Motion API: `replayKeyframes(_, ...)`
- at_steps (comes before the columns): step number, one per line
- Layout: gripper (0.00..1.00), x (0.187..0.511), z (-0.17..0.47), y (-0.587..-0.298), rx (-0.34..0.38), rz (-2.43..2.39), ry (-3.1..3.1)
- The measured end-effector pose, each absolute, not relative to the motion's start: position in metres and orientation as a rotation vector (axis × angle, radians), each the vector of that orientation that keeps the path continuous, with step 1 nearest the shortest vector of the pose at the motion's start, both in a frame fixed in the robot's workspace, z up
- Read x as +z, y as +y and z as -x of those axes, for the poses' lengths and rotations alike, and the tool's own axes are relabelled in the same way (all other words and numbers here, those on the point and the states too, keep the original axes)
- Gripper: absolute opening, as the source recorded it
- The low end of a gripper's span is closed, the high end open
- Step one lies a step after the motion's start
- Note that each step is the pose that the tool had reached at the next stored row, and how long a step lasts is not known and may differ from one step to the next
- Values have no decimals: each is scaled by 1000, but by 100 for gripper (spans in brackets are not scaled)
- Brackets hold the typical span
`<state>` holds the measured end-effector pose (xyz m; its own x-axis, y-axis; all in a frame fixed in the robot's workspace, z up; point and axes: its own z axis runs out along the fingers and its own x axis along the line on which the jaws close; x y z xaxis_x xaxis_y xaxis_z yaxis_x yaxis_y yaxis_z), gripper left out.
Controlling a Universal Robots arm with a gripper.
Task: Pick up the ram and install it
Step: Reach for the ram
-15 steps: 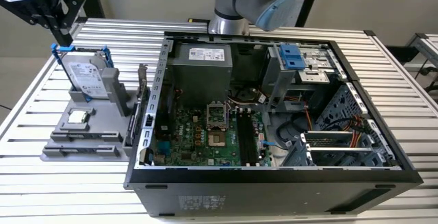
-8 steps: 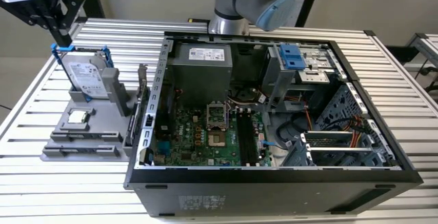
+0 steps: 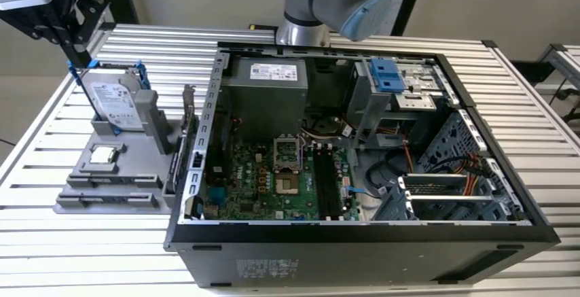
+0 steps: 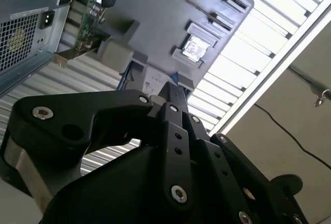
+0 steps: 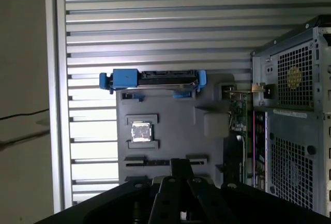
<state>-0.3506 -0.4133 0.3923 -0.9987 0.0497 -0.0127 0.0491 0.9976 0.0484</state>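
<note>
One claw [image 3: 81, 52], upper left of exterior view, grip state cannot be told; one hard drive [image 3: 118, 103], one processor [image 3: 106, 153] on tray [image 3: 136, 203]; exterior view shows motherboard [image 3: 263, 175].

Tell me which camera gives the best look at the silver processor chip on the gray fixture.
The first wrist view: it looks squarely down on the processor chip, which sits unobstructed in the gray fixture. The exterior view shows it from a slant. The second wrist view shows it obliquely.
</note>
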Motion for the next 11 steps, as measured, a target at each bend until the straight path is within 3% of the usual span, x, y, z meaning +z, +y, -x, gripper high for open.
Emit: replayKeyframes(11, 0, 392, 358, -427, 75, -75, 3126)
